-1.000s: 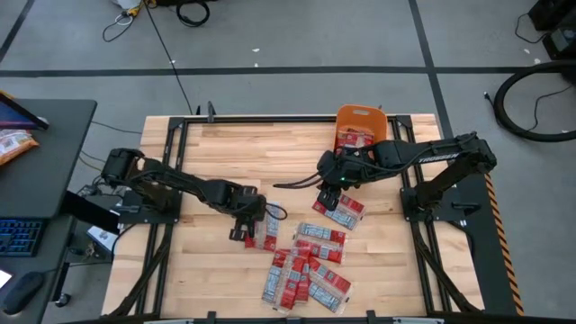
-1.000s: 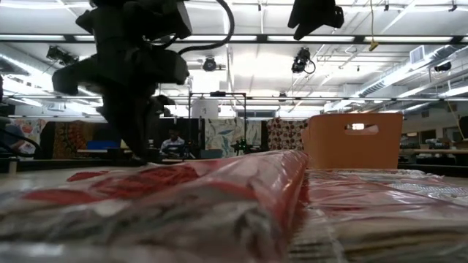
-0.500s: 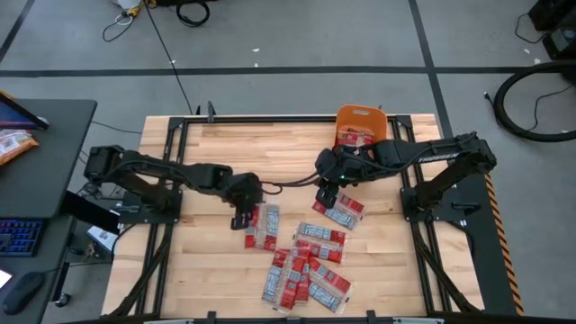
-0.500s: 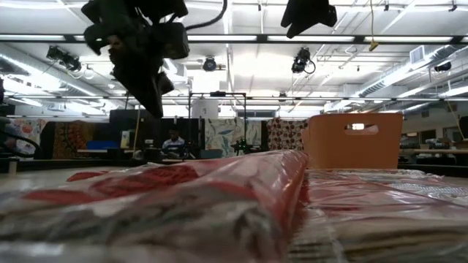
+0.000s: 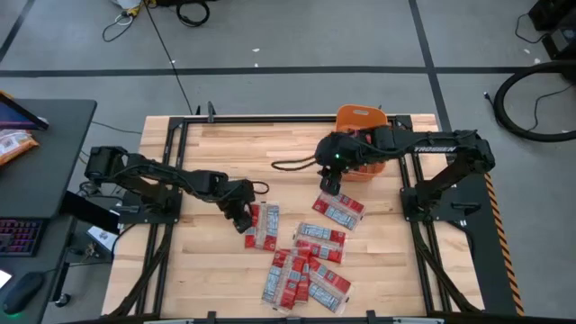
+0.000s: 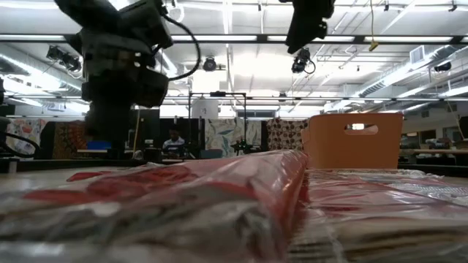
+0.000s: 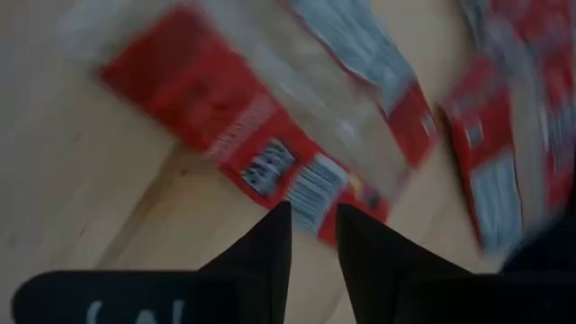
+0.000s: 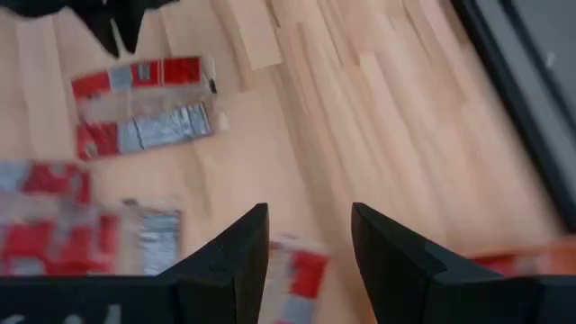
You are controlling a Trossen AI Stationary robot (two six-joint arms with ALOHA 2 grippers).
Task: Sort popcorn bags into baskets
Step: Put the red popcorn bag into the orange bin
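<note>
Nearest the bench's [image 5: 216, 144] front edge, popcorn bags [image 5: 306, 270] lie heaped, more scattered behind. The left claw [image 5: 241, 219] hangs just beside one bag [image 5: 263, 225], fingers a narrow slit apart, empty. Farther back, the right claw [image 5: 329, 184] hovers wide, apparently empty, above another bag [image 5: 339, 210]. The orange basket [image 5: 361, 117] stands at the far edge.

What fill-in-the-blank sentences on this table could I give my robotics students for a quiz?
1. The basket at the table's far edge is coloured ____.
2. The left hand is beside a popcorn bag and holds ____.
3. The right hand has its fingers ____.
4. The popcorn bags lie on a table made of ____.

Missing words: orange; nothing; open; wood
</note>
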